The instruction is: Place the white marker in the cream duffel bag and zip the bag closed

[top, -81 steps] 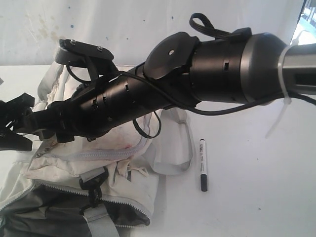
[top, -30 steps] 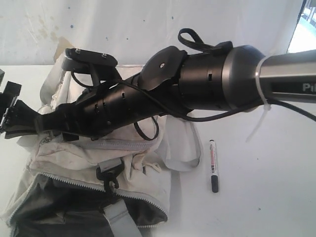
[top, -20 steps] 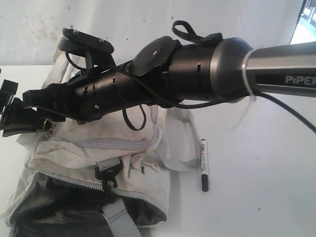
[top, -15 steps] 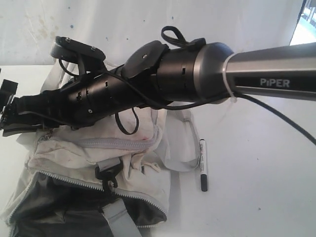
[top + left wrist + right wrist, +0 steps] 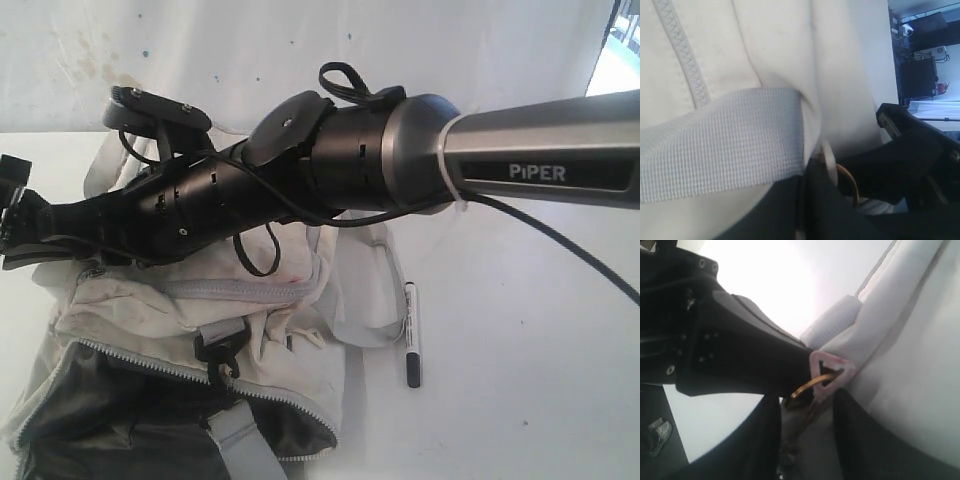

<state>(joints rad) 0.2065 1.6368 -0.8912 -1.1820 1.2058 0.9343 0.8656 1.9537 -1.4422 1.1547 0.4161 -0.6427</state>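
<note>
The white marker [image 5: 411,335] lies on the table to the right of the cream duffel bag [image 5: 160,320], apart from both grippers. The bag's main zipper gapes, showing dark lining [image 5: 130,420]. My right arm stretches across the bag to its far left end, where my right gripper [image 5: 50,245] meets my left gripper [image 5: 12,205]. In the left wrist view my left gripper [image 5: 807,172] is shut on the bag's pinkish tab [image 5: 828,159], which carries a gold ring [image 5: 854,186]. My right gripper [image 5: 807,396] is open, its fingers either side of that tab [image 5: 832,371] and ring.
A grey webbing strap [image 5: 365,300] loops out between the bag and the marker. A black buckle [image 5: 218,352] sits on the bag's front. White table [image 5: 530,380] extends to the right, with a white wall behind it.
My right arm has reached further left over the bag until its gripper meets the left gripper. The bag's left end has shifted a little. The marker stays on the table.
</note>
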